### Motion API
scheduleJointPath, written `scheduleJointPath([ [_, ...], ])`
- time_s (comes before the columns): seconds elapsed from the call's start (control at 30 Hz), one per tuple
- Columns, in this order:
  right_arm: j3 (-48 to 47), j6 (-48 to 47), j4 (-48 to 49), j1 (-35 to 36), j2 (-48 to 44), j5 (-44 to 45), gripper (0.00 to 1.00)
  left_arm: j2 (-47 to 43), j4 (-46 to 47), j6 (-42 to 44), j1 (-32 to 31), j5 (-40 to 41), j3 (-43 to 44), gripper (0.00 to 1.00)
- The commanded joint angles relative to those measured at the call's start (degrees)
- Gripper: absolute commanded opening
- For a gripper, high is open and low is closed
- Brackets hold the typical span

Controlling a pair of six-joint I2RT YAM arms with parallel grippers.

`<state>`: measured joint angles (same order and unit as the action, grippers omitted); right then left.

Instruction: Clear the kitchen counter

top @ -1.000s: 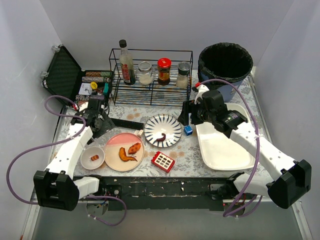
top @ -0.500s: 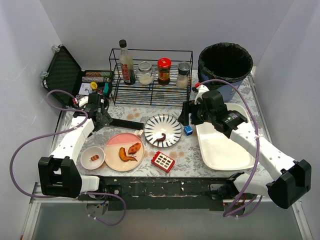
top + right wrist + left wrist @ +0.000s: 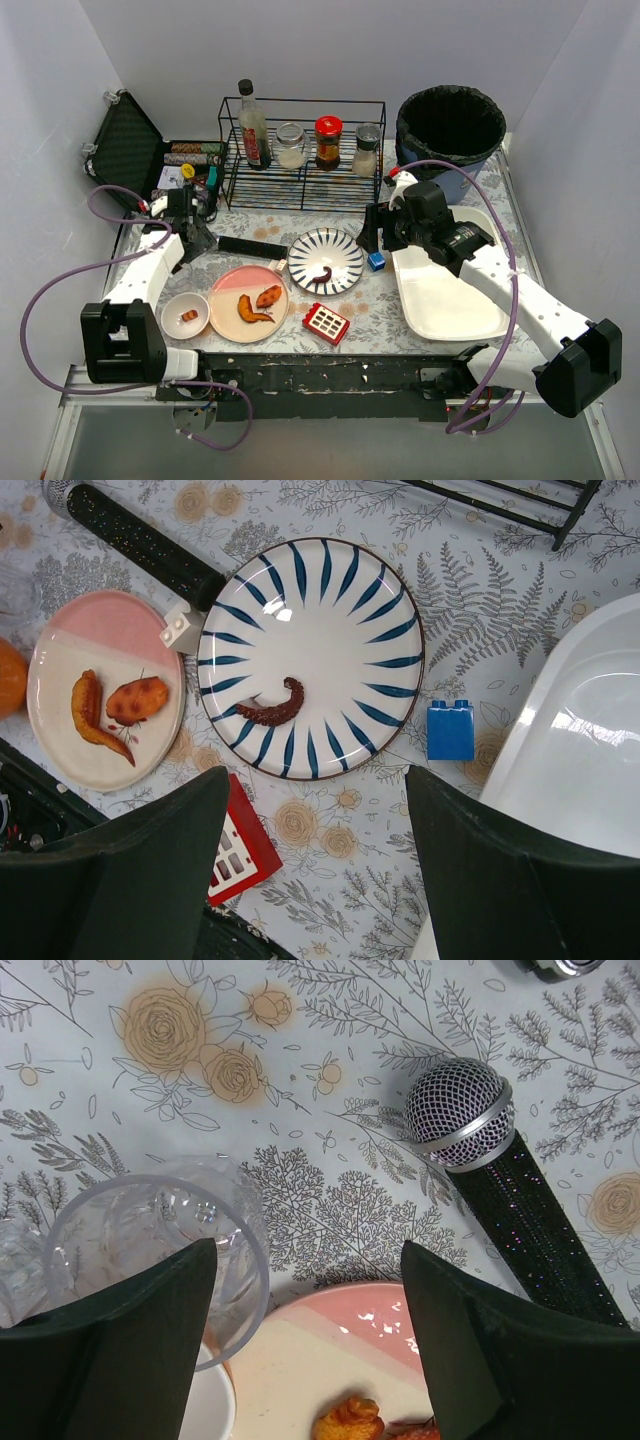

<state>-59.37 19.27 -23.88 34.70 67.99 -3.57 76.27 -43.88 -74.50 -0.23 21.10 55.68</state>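
Observation:
The kitchen counter has a fern and flower pattern. On it lie a blue-striped plate with a dark food scrap, a pink plate with fried pieces, a small white bowl, a black microphone, a blue brick and a red keypad toy. My left gripper is open and empty at the far left. In the left wrist view it hangs over the pink plate's rim, with a clear glass by its left finger and the microphone ahead. My right gripper is open and empty, near the striped plate and blue brick.
A white tub sits at the right. A black wire rack with bottles and jars stands at the back, a black bin at back right, an open black case at back left.
My left arm has drawn back toward the far left, away from the pink plate. The right arm has not moved.

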Motion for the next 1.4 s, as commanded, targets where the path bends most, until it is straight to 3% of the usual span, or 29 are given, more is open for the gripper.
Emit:
scheduleJointPath([
  [0.0, -0.22, -0.63, 1.29, 0.28, -0.84, 0.41, 0.80, 1.25, 2.30, 0.14, 0.14, -0.80, -1.01, 0.71],
  [0.1, -0.04, -0.63, 1.12, 0.28, -1.01, 0.67, 0.80, 1.95, 2.92, 0.41, 0.14, -0.80, -1.45, 0.65],
  [0.63, -0.48, -0.63, 0.85, 0.28, -0.75, 0.67, 0.80, 1.16, 3.01, 0.93, 0.14, -1.50, -3.38, 0.00],
  [0.87, -0.74, -0.63, 0.59, 0.28, -0.92, 1.11, 0.80, -0.68, 2.31, 3.65, 0.14, -3.52, -1.90, 0.00],
  [1.37, -1.36, -0.19, 0.94, 0.28, 0.04, 1.11, 0.79, -8.33, 1.87, 13.41, 0.14, -15.82, 6.28, 0.00],
])
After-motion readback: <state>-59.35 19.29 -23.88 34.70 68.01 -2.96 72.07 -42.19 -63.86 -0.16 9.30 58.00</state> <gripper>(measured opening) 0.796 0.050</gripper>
